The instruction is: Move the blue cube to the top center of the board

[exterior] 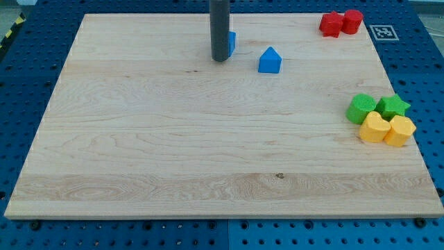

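The blue cube [231, 42] sits near the view's top centre of the wooden board [139, 139], mostly hidden behind my dark rod. My tip [220, 60] rests on the board just left of and below the cube, touching or nearly touching it. A second blue block [269, 60], shaped like a small house, lies a little to the right of the cube.
Two red blocks [340, 23] sit together at the view's top right corner. At the right edge, two green blocks [377, 107] sit above two yellow blocks [387, 129], all in one cluster. A blue pegboard [28, 83] surrounds the board.
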`<action>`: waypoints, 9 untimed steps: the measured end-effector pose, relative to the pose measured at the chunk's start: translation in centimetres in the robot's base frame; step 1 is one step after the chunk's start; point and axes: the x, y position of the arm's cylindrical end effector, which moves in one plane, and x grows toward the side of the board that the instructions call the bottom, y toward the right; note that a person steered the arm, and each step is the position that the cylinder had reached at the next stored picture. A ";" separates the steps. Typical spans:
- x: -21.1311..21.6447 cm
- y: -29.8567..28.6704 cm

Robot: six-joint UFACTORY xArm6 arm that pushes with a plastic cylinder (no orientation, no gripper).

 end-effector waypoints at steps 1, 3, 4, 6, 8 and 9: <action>-0.8 0.8; -0.9 4.0; -1.2 4.3; -5.1 3.1; -4.8 3.1; -4.5 2.7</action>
